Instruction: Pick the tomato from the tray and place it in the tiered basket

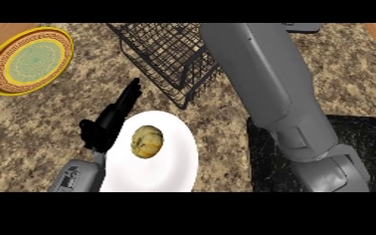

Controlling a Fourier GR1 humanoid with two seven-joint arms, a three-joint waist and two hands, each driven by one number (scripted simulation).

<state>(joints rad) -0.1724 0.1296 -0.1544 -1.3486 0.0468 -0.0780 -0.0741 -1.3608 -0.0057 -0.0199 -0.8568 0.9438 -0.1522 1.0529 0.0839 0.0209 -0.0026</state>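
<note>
Saw no tomato. Right hand hidden beyond forearm inside tiered basket (172,55), grip unknowable. Left hand (110,122) relaxed, empty. Judged tomato soft, bruisable; cradle sides.

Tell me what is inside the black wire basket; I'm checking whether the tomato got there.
No tomato shows in the visible part of the black wire basket. The right grey forearm covers the basket's right side, and the right hand is out of view.

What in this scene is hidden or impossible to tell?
- Right hand: head view, not visible; the right forearm runs past the top edge.
- Tomato: head view, nowhere visible.
- Tiered basket: forearm covers its right side.
- Black tray: forearm and frame edges cut it off.
</note>
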